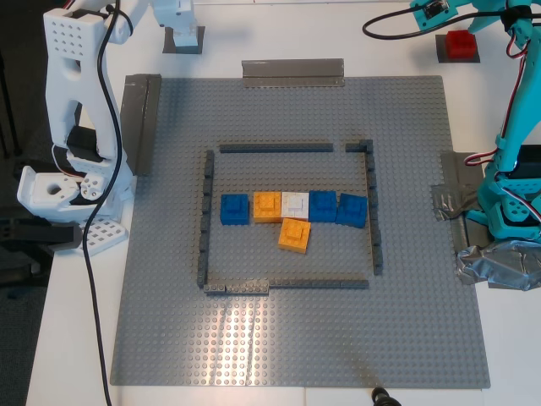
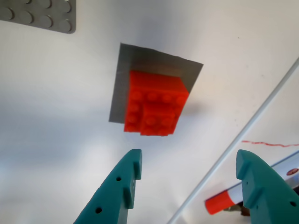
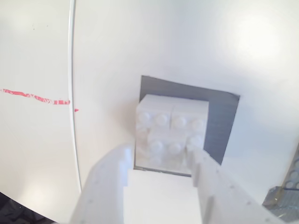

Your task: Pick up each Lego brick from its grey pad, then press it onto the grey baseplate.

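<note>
The red Lego brick (image 1: 457, 41) sits on its small grey pad (image 1: 467, 57) at the exterior view's top right. In the first wrist view my first gripper (image 2: 189, 163) is open and empty, with its teal fingers short of the red brick (image 2: 154, 109) and its pad (image 2: 122, 79). My second gripper (image 3: 161, 156) has its white fingers open above the white Lego brick (image 3: 170, 128), which rests on its grey pad (image 3: 222, 123). In the exterior view that gripper (image 1: 177, 17) partly hides this brick. The grey baseplate (image 1: 296, 338) fills the middle.
Inside the plate's dark-strip outline (image 1: 204, 211) lie blue bricks (image 1: 235, 209), orange bricks (image 1: 294, 234) and another white brick (image 1: 295, 204). Grey tape strips (image 1: 293, 72) edge the plate. A red-capped marker (image 2: 224, 201) and a cable (image 2: 243, 135) lie near my first gripper.
</note>
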### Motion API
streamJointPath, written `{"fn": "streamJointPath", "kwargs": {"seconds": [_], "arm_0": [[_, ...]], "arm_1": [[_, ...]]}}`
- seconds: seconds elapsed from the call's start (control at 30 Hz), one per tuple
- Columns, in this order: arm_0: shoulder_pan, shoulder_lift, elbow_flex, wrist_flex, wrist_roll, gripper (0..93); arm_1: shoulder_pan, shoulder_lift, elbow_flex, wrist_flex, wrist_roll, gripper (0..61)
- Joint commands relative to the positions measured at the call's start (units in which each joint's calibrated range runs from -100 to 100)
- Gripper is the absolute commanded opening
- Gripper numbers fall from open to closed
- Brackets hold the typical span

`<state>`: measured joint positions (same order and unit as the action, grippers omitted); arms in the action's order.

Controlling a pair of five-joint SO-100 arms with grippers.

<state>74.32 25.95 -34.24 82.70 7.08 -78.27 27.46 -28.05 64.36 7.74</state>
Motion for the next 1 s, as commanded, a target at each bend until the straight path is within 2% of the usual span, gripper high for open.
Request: {"fn": "streamJointPath", "kwargs": {"seconds": [0.0,0.3,0.4,0.67,0.73,0.97], "arm_0": [[0.50,-0.11,0.07,-0.27,0.07,22.4],[0.65,2.12,0.34,-0.35,0.07,22.4],[0.65,2.20,0.70,-1.33,0.02,22.4],[1.01,2.38,0.88,-2.31,0.02,22.3],[1.01,2.38,0.88,-2.31,0.02,22.3],[0.94,2.80,1.33,-2.14,0.02,22.3]], "arm_1": [[0.47,-0.85,-3.15,-0.08,0.63,9.2],[1.05,-0.77,-2.79,0.73,1.27,7.1],[1.27,-0.94,-2.79,0.41,1.02,0.5],[1.34,-3.43,-8.93,3.74,0.48,0.2],[1.34,-4.71,-10.19,5.45,-0.20,0.2],[2.86,-12.27,-10.01,9.03,-6.01,0.2]]}}
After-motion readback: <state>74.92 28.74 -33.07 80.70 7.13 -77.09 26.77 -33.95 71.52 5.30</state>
